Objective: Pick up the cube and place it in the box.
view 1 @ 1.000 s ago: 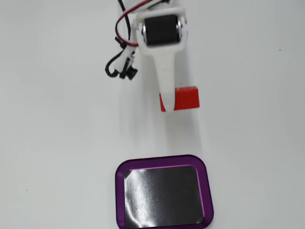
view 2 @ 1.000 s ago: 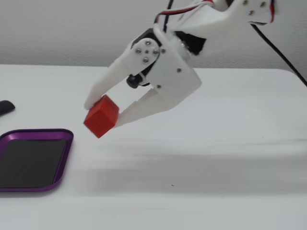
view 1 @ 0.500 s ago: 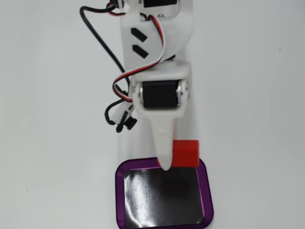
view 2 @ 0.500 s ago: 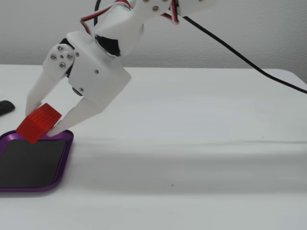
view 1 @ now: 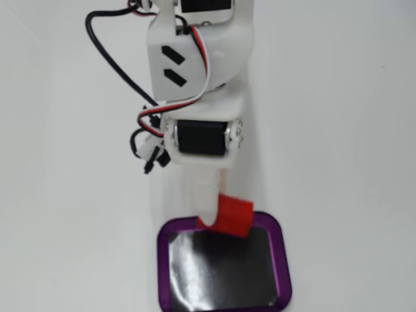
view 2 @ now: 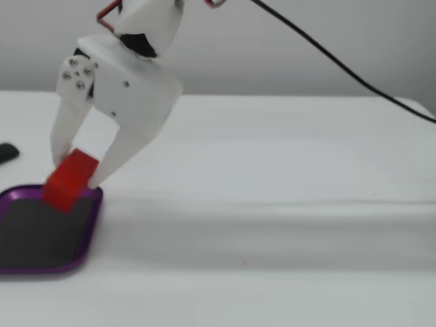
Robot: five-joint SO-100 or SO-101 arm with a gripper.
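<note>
Box (view 2: 85,231) is lying at the left in the side fixed view, purple-rimmed, black floor bare. Your gripper (view 2: 75,178) is pinching the cube (view 2: 69,180) between its jaws, tilted, over the box's rim (touching or not, unclear). Pickup is done; lowering and release are remaining.

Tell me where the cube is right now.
The cube is held between the gripper fingers, tilted, over the near-arm edge of the box. In the other fixed view it shows at the box's top rim.
</note>
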